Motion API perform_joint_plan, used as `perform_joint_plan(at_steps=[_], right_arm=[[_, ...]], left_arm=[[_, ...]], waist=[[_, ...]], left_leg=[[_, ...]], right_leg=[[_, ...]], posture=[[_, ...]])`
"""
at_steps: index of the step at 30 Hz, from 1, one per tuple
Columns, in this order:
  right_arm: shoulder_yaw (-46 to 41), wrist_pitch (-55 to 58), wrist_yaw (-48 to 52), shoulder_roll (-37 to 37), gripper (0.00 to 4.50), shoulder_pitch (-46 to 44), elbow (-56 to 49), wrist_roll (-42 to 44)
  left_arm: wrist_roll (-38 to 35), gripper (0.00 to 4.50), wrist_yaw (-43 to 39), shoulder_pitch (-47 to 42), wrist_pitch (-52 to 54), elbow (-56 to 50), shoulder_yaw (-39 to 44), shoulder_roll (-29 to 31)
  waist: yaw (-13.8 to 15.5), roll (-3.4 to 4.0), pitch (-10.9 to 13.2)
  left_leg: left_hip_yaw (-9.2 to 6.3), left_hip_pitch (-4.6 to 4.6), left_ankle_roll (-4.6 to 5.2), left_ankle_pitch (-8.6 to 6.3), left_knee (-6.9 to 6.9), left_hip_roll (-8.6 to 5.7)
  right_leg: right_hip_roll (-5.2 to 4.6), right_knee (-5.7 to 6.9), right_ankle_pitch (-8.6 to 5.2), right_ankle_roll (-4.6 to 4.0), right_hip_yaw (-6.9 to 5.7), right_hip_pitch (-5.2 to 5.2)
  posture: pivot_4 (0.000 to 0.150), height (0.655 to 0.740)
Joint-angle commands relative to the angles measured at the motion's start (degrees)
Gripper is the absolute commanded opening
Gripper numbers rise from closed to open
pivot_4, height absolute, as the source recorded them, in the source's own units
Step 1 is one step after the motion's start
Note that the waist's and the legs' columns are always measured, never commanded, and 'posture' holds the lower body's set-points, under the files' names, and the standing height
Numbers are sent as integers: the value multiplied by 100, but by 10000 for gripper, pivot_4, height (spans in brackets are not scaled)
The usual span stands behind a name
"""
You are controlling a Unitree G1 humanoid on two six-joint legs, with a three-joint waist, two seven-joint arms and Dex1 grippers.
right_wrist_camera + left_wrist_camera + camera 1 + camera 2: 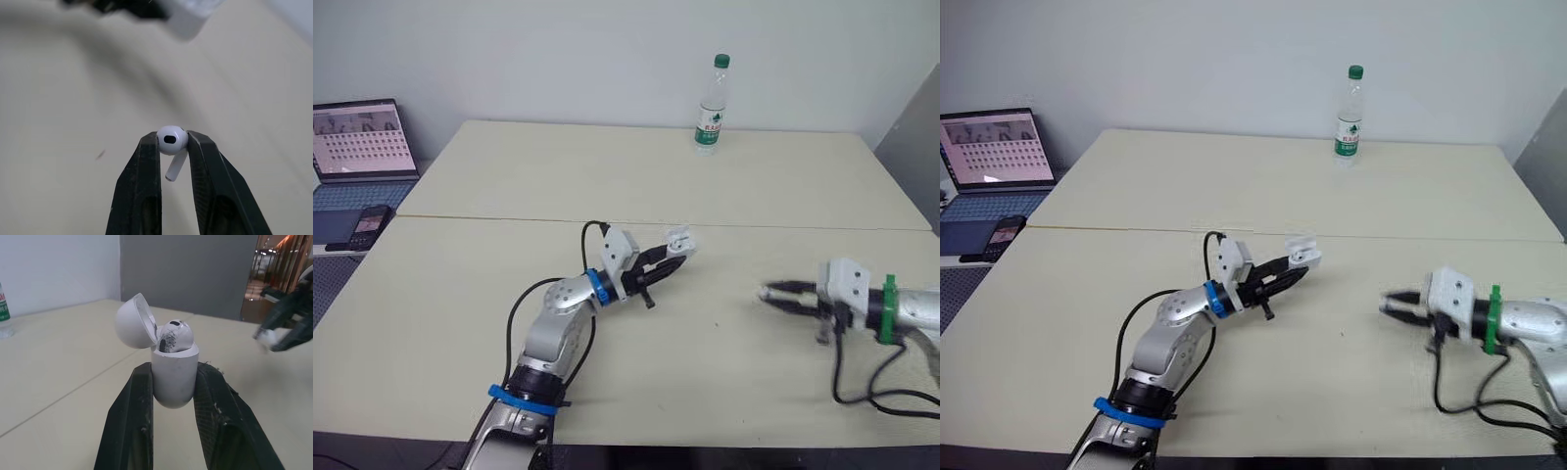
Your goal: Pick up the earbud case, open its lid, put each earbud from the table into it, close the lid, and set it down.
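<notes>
The white earbud case (174, 374) is clamped between my left gripper's (677, 251) black fingers (132, 421), held above the middle of the table. Its lid (135, 321) is flipped back, and one earbud (175, 337) sits in the case. The case (681, 240) also shows in the left eye view. My right gripper (766, 294) hovers low over the table to the right, shut on the second white earbud (171, 140), whose stem hangs down between the fingers. The case appears blurred ahead of the right gripper in the right wrist view.
A clear water bottle (710, 106) with a green cap stands at the far edge of the beige table (607, 176). A laptop (362, 142) and a phone (374, 221) lie off to the left. Black cables trail from both arms.
</notes>
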Motion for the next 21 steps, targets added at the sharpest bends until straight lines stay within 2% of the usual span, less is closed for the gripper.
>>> perform_joint_plan(at_steps=[1, 4, 10, 14, 21], right_arm=[[-465, 624, -1232, 753, 4248, -478, -571, 812], [-652, 994, -2223, 1647, 4248, -866, -885, 1536], [-655, 1153, -2885, 2328, 4248, -985, -1097, 2055], [-382, 1081, -2881, 2474, 4248, -843, -1192, 1920], [95, 646, -2593, 2352, 4248, -596, -1175, 1197]], left_arm=[[-167, 7661, 128, -144, 69, -149, -9, -220], [-264, 7661, 150, -216, 179, -215, -37, -397], [-293, 7661, 113, -345, 271, -254, -59, -497], [-386, 7661, 123, -381, 373, -336, -84, -606], [-436, 7661, 150, -344, 474, -425, -88, -655]], waist=[[4, 0, 0], [2, 2, -1], [10, 3, -2], [6, 3, -2], [4, 3, -2]], left_leg=[[-3, -2, 0, 0, -1, 1], [-7, -6, 0, 0, -3, 9], [-11, -15, 0, -1, -5, 4], [-8, -14, 1, -1, -5, 1], [-11, -13, 1, -1, -6, 6]], right_leg=[[1, -1, 0, 0, -1, 0], [7, 0, 0, -1, 0, -4], [3, -6, 0, -1, -2, -5], [1, -5, 0, -1, -5, -5], [9, -4, 0, -1, -5, -6]], posture=[[1500, 7362], [1500, 7362], [1500, 7362], [1500, 7362], [1500, 7362]])
